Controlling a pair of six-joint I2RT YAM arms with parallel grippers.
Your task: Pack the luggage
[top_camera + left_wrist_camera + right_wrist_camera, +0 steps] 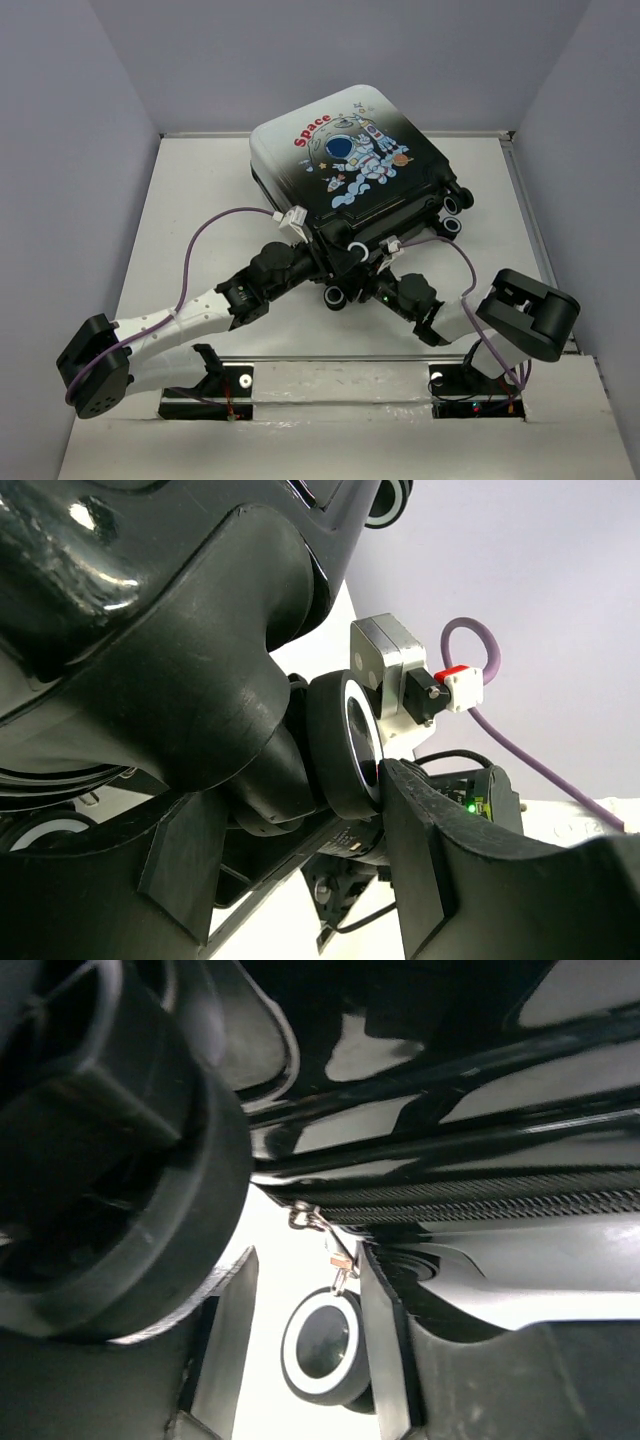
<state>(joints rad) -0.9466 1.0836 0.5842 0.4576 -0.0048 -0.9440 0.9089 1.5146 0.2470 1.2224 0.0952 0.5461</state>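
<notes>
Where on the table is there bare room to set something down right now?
Widest bare patch: the table between the left wall and the suitcase. A narrower strip runs between the suitcase's wheels and the right wall. Crowded: the suitcase's near edge, where the left gripper and right gripper converge.

luggage (350,165) on table (200,210), left tool (325,262), right tool (368,272) at its near edge
</notes>
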